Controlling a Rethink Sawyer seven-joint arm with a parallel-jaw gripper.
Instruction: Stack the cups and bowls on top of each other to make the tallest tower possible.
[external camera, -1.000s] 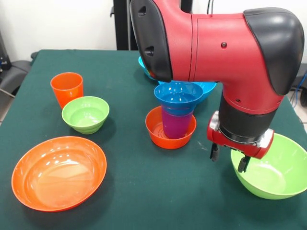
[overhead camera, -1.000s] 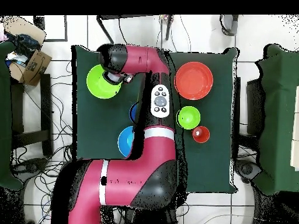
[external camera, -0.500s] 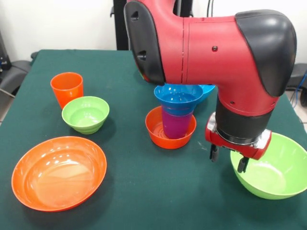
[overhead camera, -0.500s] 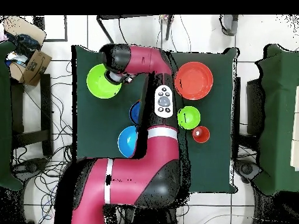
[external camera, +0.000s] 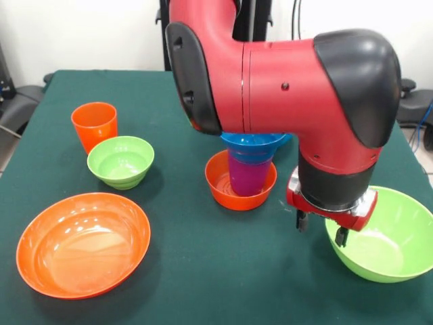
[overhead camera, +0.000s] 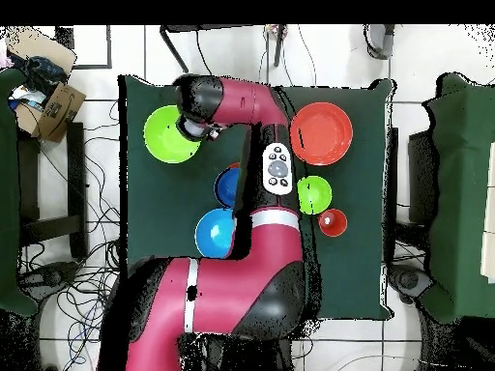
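The tower stands mid-table: a small orange bowl (external camera: pixel 223 190) holds a purple cup (external camera: pixel 247 175) with a dark blue bowl (external camera: pixel 252 143) on top; the blue bowl also shows in the overhead view (overhead camera: pixel 228 185). My gripper (external camera: pixel 321 228) is open and empty, its fingers astride the left rim of the large lime green bowl (external camera: pixel 392 237) (overhead camera: pixel 164 135). It shows beside that bowl in the overhead view (overhead camera: pixel 198 131). An orange cup (external camera: pixel 94 124), a small lime green bowl (external camera: pixel 120 161) and a large orange bowl (external camera: pixel 82 244) stand at the left. No lime green cup is in view.
A light blue bowl (overhead camera: pixel 215 233) sits behind the tower, almost hidden by my arm in the front view. My bulky red arm (external camera: pixel 284 81) hangs over the tower. The green table (external camera: pixel 189 284) ends just right of the large green bowl.
My arm has swung a little left and the gripper has sunk slightly at the large green bowl's rim. The arm now hides more of the light blue bowl. No objects moved.
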